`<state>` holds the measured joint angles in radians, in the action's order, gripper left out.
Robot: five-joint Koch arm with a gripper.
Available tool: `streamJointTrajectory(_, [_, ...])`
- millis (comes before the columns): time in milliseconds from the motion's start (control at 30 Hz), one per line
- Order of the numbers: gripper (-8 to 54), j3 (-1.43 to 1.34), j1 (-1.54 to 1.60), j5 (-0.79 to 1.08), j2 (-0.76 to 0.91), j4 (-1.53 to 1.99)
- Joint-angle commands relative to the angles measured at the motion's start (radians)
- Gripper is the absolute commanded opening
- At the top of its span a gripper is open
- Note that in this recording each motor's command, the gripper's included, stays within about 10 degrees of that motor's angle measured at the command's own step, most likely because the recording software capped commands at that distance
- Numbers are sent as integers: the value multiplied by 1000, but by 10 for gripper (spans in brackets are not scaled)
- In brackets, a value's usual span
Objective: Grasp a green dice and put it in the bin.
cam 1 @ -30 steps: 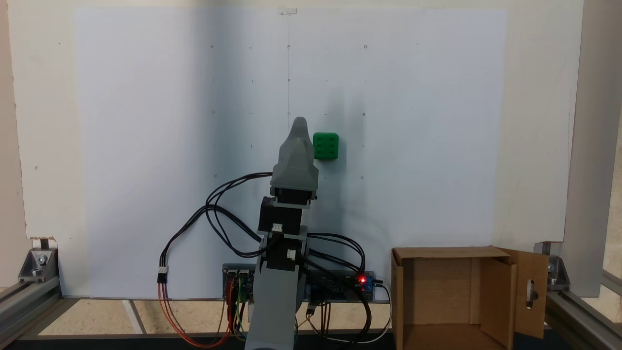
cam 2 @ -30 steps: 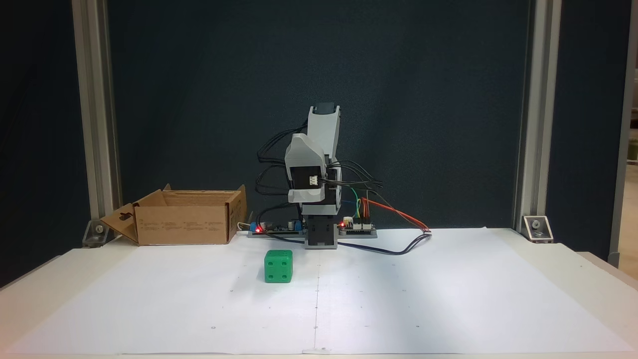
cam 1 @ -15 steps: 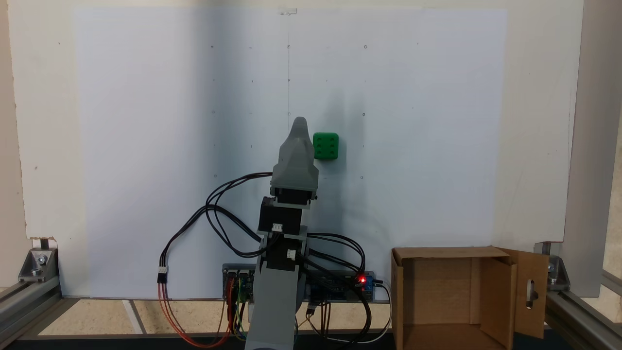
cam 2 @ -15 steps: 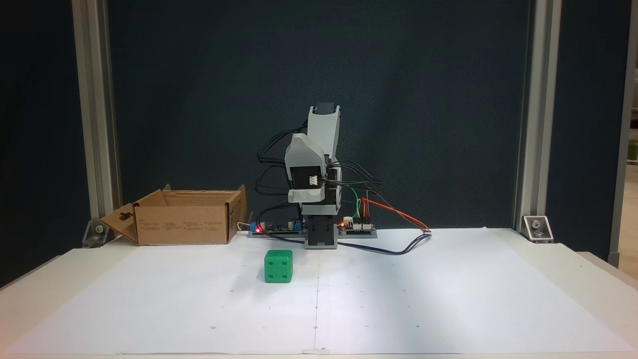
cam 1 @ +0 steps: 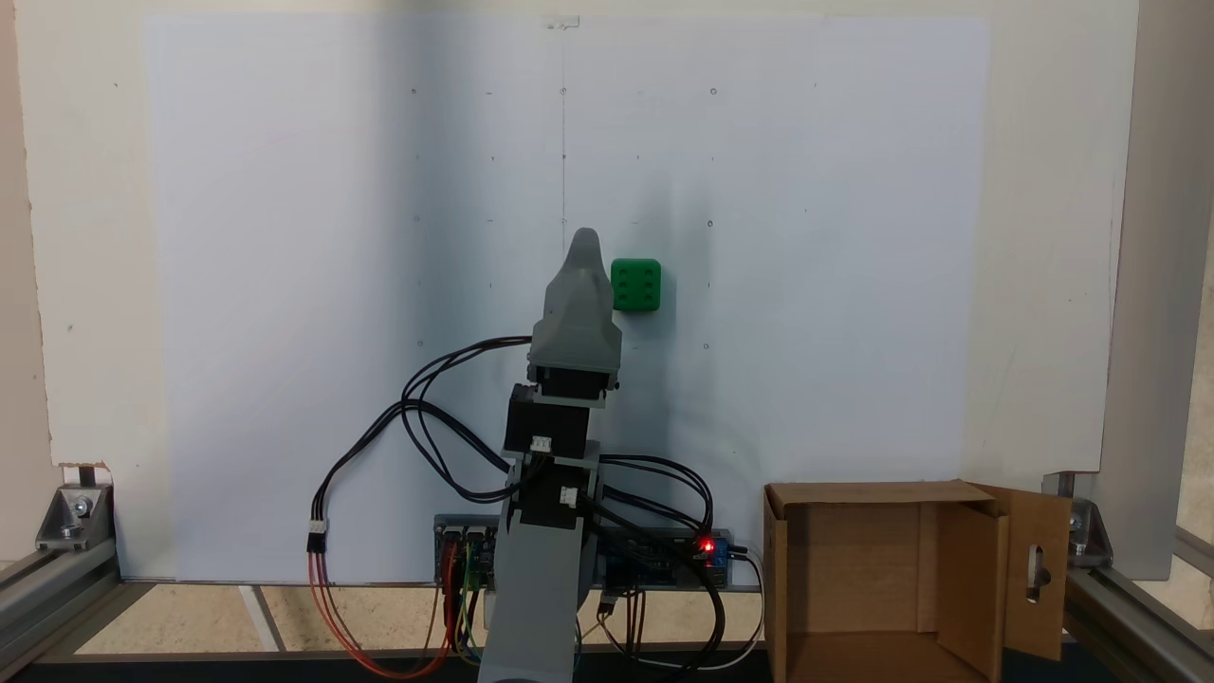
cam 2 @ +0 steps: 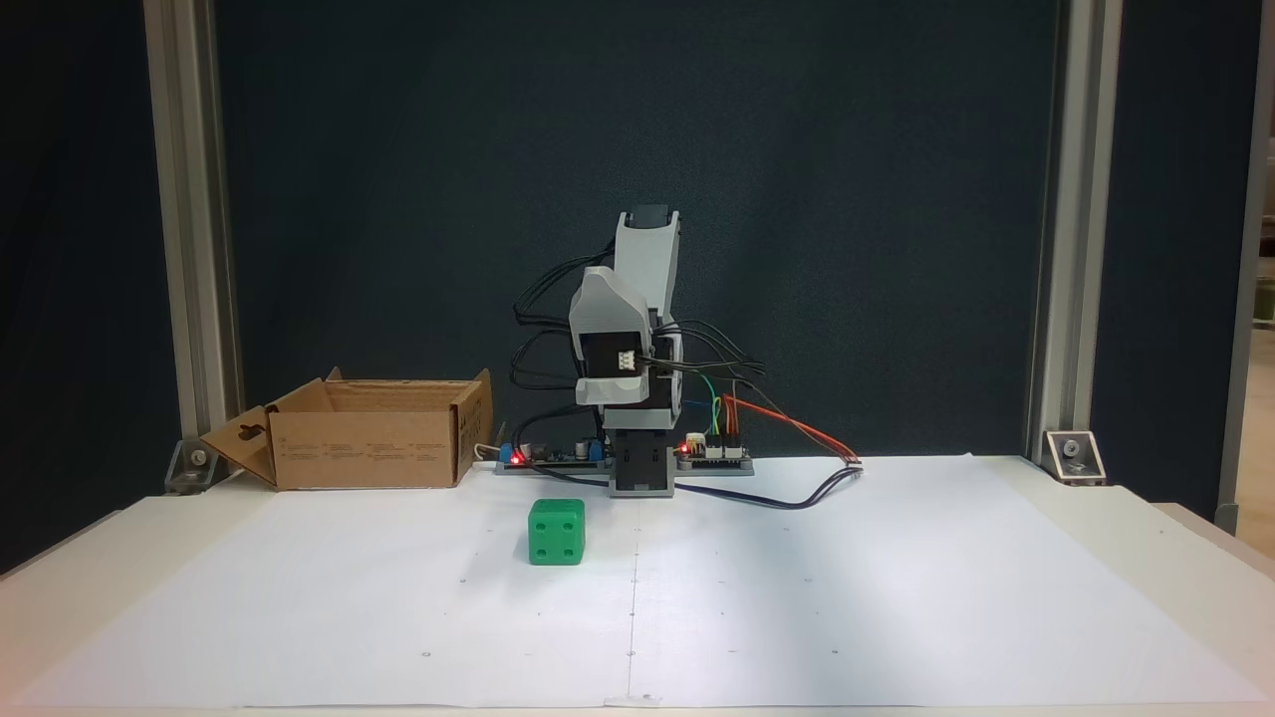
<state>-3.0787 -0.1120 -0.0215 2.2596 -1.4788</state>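
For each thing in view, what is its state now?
Small green plastic dice: resting on white paper, six pips up, ungrasped.
Brown cardboard bin: open, flaps out, nothing visible inside.
Grey gripper: raised, touching nothing; open or shut unclear.

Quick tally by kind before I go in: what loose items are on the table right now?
Small bright green plastic dice: 1
Brown corrugated cardboard box: 1
Total: 2
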Motion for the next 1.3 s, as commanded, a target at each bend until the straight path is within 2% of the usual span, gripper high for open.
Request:
streamJointTrajectory(0, [460, -49, -9, 31, 109, -11])
streamJointTrajectory(933, [445, -48, -15, 41, 106, 20])
streamJointTrajectory(1067, [439, -25, -8, 41, 106, 187])
streamJointTrajectory(1267, [440, 163, -11, 41, 107, 607])
